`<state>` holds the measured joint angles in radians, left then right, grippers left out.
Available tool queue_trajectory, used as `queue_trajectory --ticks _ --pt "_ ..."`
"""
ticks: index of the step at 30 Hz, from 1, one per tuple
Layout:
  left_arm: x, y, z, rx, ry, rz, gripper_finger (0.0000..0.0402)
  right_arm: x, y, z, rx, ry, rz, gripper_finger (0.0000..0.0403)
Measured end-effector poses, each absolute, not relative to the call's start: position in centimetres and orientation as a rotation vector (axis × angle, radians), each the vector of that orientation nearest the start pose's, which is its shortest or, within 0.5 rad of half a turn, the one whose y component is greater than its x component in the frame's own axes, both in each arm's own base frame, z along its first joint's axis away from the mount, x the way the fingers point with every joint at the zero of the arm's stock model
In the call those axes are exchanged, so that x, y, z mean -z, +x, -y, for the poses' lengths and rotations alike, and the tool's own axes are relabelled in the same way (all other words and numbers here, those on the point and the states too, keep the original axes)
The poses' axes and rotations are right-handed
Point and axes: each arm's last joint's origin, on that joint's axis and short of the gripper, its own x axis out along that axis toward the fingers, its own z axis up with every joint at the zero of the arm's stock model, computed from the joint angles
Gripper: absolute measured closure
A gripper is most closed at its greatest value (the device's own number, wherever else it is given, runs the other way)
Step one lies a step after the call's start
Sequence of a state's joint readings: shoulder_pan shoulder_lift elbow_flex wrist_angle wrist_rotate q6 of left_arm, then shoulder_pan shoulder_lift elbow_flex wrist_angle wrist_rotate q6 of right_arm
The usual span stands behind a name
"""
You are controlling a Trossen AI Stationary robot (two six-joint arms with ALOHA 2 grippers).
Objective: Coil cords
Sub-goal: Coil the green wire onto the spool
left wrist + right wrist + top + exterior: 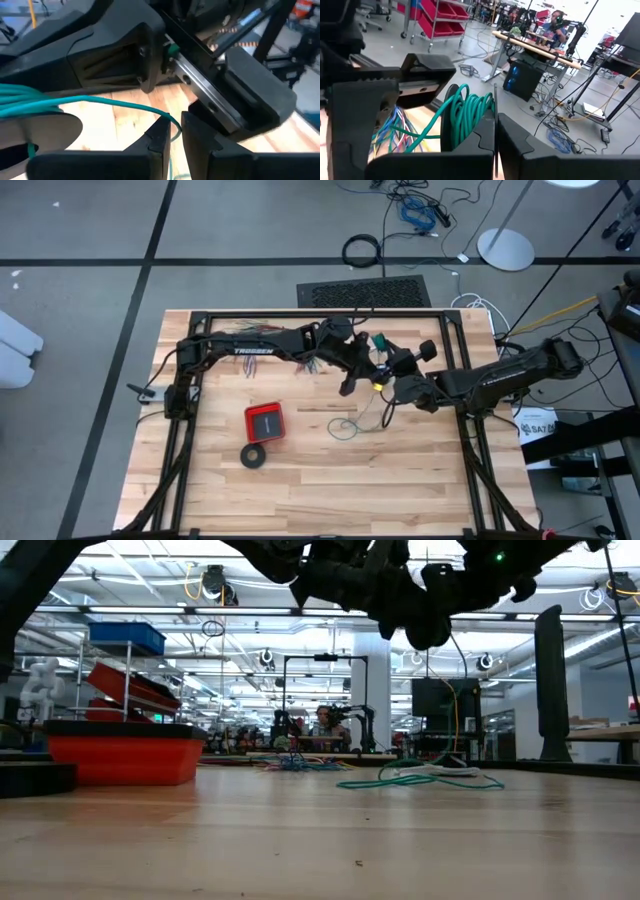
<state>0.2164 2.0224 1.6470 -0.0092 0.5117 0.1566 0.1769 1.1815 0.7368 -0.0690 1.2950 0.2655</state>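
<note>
A teal-green wire [470, 112] is partly wound into a small coil held above the middle of the counter [300, 490], toward its far side. The right hand [495, 131], fingers pressed together, pinches this coil. One strand runs from the coil to the left hand [175, 135], whose fingers stand slightly apart around it. The rest of the wire hangs down to a loose tangle [345, 427] on the wood. Left of the tangle sit a red square box [265, 421] and a black tape-like ring [254, 456]. A fan of many-coloured wires [250, 331] lies at the far edge.
</note>
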Motion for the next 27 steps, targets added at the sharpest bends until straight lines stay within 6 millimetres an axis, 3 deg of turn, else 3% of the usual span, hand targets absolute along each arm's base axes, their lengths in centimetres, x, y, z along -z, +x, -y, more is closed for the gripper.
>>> queue_trajectory --ticks 17,27 --pt "-30.0 47.5 -6.2 0.266 0.116 -0.051 0.0349 -30.4 20.4 -2.2 1.088 -0.004 -0.062 0.0403" --pt "-31.4 47.7 -4.3 0.266 0.185 0.078 0.0349 -34.2 20.3 -2.5 0.922 0.035 0.136 0.0403"
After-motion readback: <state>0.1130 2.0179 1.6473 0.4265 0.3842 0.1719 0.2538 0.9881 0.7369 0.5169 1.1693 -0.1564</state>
